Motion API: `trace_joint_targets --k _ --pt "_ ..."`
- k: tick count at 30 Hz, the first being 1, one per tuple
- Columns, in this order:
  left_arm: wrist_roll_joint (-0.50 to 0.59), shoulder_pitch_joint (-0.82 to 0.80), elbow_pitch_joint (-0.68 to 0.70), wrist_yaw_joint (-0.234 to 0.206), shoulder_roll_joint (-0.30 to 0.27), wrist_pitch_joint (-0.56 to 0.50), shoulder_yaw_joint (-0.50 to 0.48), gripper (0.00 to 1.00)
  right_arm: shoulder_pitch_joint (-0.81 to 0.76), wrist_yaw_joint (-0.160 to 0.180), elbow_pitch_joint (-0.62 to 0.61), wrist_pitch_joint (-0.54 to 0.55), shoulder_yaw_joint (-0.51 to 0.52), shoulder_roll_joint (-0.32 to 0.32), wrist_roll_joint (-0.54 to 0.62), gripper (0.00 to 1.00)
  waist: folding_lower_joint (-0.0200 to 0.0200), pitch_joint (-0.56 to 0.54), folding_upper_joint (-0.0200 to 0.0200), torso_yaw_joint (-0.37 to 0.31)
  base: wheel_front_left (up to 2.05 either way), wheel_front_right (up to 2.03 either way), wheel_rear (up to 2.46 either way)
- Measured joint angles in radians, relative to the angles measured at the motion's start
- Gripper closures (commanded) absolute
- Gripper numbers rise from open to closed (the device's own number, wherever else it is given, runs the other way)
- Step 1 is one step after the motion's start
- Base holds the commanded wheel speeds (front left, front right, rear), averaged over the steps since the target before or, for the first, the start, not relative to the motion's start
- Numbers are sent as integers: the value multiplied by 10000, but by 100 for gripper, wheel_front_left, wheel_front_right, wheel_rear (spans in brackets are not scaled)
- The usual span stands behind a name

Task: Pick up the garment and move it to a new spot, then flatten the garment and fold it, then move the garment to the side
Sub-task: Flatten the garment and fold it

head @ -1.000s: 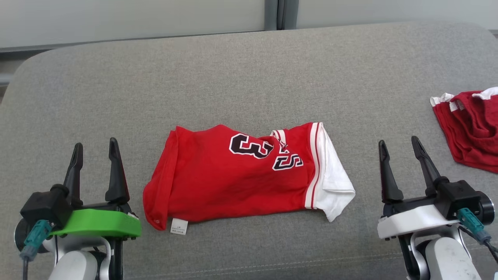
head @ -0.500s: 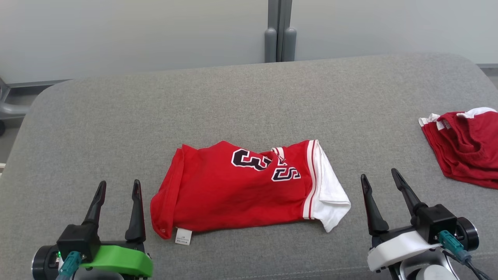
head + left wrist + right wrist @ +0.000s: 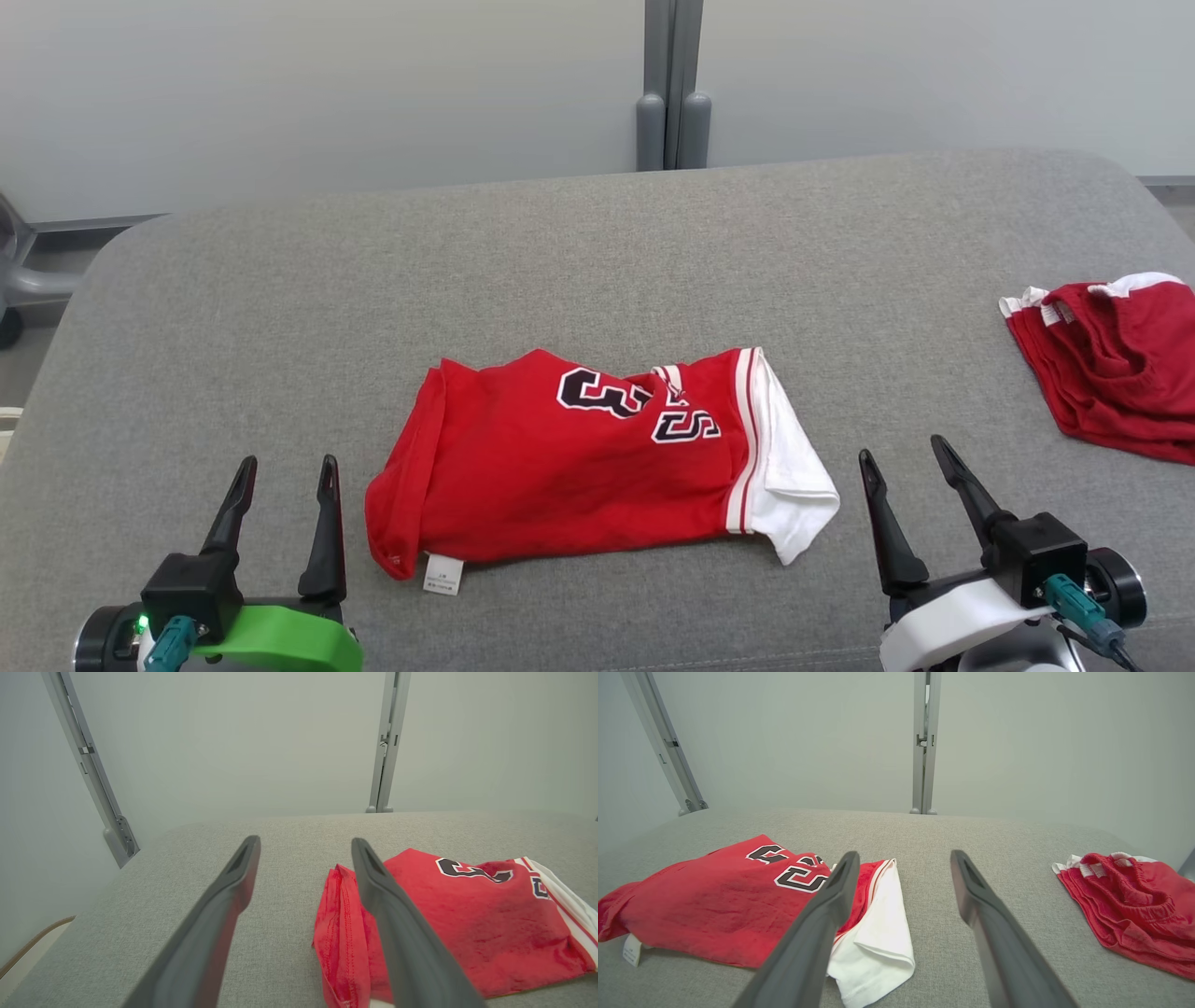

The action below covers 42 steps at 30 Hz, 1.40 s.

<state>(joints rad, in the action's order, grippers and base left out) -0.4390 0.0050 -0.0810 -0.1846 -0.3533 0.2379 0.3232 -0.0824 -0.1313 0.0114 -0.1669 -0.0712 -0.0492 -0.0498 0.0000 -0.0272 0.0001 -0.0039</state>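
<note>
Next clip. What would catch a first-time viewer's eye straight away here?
The bright red jersey, white-sleeved and numbered in black, lies rumpled in the middle of the grey cushion. The left end effector and right end effector flank it, both open and holding nothing. A second red garment sits bunched at the cushion's far right.

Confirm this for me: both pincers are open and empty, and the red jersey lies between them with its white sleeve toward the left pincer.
Wrong on one point: the head view shows the white sleeve toward the right pincer, not the left pincer. Both pincers are open and empty, and the red jersey lies between them.
</note>
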Motion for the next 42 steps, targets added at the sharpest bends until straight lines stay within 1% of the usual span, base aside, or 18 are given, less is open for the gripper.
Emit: trace_joint_targets --k 8,12,16,20,26,38,42 --pt "2 -2 50 -90 -10 -4 33 0 -12 0 -71 75 12 -4 46 0 0 56 0 43 0 0 0" --pt "0 -22 61 -50 -13 -265 238 0 -12 0 -50 299 2 -4 71 0 0 102 0 79 0 0 0" --pt "-364 -68 -188 408 173 -1290 777 0 -100 0 180 767 -17 -58 104 0 0 178 0 153 0 0 0" --pt "-738 -58 -594 669 313 -2510 1287 0 -134 0 422 1110 -59 -148 199 0 0 290 0 177 0 0 0" --pt "-1062 -94 -909 516 403 -3281 1300 0 -28 -2 878 1214 -391 -378 385 0 0 612 0 177 0 0 0" --pt "-1223 -961 -1432 525 558 -3419 1246 0 1356 -2 2217 1078 -928 -853 786 0 0 1574 0 301 0 0 0" --pt "-1225 -1244 -1572 610 635 -3321 1256 0 1795 -2 2732 976 -989 -915 1064 0 0 1918 0 391 0 0 0"
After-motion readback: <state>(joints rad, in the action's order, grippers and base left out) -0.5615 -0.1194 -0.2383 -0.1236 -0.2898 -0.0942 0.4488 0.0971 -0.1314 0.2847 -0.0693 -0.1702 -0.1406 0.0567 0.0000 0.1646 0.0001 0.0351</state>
